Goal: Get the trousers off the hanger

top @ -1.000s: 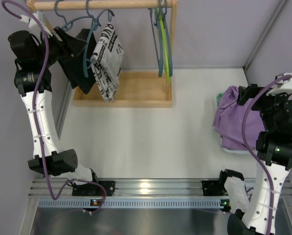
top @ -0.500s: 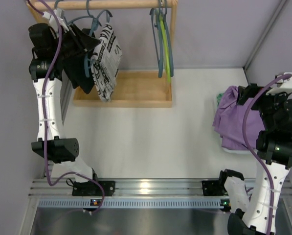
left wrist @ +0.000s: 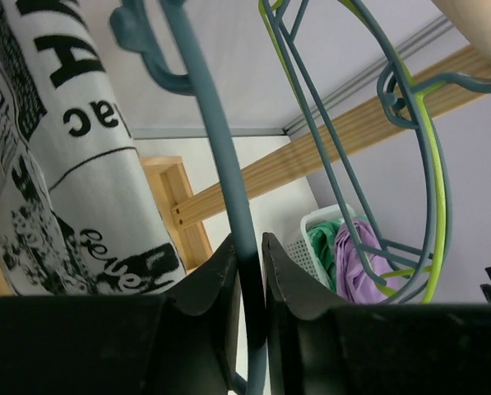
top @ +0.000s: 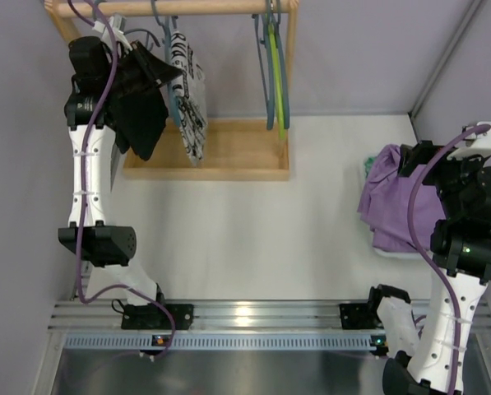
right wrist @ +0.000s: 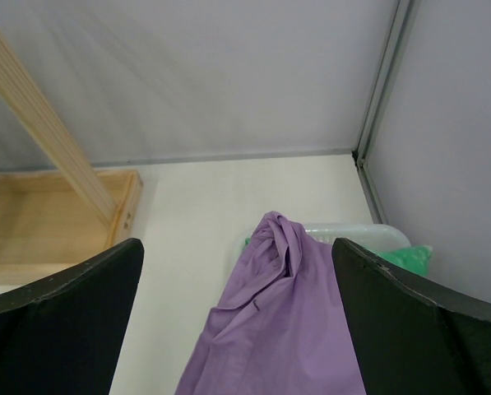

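Observation:
My left gripper (left wrist: 250, 263) is up at the wooden rail (top: 171, 8), shut on the wire of a blue hanger (left wrist: 225, 156). The white trousers with black print (top: 192, 99) hang from that hanger, just left of the jaws in the left wrist view (left wrist: 56, 164). The black trousers (top: 138, 119) hang beside them, under my left wrist. The purple trousers (top: 393, 197) lie heaped at the right over a white basket (right wrist: 356, 234). My right gripper (right wrist: 237, 255) hovers above them, open and holding nothing.
Empty blue and green hangers (top: 274, 66) hang at the rail's right end. The rack stands on a wooden tray base (top: 237, 152). A green cloth (right wrist: 414, 257) lies in the basket under the purple trousers. Walls close in on the left, back and right.
My left arm swung right along the rail and its jaws closed on the blue hanger wire. The printed trousers turned more edge-on and shifted right. The right arm stayed still.

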Tool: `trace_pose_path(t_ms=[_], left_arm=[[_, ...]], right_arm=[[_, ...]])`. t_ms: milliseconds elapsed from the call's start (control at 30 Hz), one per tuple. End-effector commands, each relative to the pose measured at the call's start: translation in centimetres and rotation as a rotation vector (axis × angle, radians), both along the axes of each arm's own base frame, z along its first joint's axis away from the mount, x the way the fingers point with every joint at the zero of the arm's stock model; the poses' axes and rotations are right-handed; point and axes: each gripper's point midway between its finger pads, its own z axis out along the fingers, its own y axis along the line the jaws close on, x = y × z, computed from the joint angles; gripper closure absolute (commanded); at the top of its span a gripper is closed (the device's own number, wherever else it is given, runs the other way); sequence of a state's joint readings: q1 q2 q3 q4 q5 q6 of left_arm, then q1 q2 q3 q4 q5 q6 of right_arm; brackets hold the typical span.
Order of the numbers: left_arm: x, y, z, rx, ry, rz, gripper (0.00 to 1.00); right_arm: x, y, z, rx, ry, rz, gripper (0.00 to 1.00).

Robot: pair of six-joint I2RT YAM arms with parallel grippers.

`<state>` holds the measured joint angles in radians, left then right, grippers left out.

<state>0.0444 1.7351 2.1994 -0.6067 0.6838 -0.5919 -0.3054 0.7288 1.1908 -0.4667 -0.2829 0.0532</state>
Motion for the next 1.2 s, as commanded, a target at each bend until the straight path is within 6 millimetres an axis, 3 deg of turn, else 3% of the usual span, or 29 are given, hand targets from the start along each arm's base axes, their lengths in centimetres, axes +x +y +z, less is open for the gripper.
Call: trace_pose_path(t_ms=[0,167,367,567,667,1167], left_arm=[[0.1,-0.7,3.2,-0.068,-0.087,-0.03,0.82],[-0.4,-1.1,6.2,-0.133,-0.175,-0.054,1.0],[-2.6,-1.8,10.5,-0.302,-0.255,-0.099,1.0],[-5.5,-1.7,15.7,-0.373,-0.394,-0.114,1.0],[-6.8,-1.6,17.2,-0.391,-0.43,-0.112,1.0],[-10.7,-1.8,18.1,-0.443,-0.467,-0.139,1.0]], right_arm=[[-0.1,-0.2,0.6,-0.002,-0.021,-0.004,0.01],[-0.2,-0.2,0.8,-0.011,-0.026,-0.007,0.01],[-0.3,-0.1,0.8,-0.014,-0.031,-0.005,0.01],[-0.5,-0.1,1.0,-0.025,-0.039,-0.002,0.01],[-0.5,0.0,0.8,-0.02,-0.038,0.001,0.01],[-0.6,0.2,1.0,-0.021,-0.047,0.012,0.01]])
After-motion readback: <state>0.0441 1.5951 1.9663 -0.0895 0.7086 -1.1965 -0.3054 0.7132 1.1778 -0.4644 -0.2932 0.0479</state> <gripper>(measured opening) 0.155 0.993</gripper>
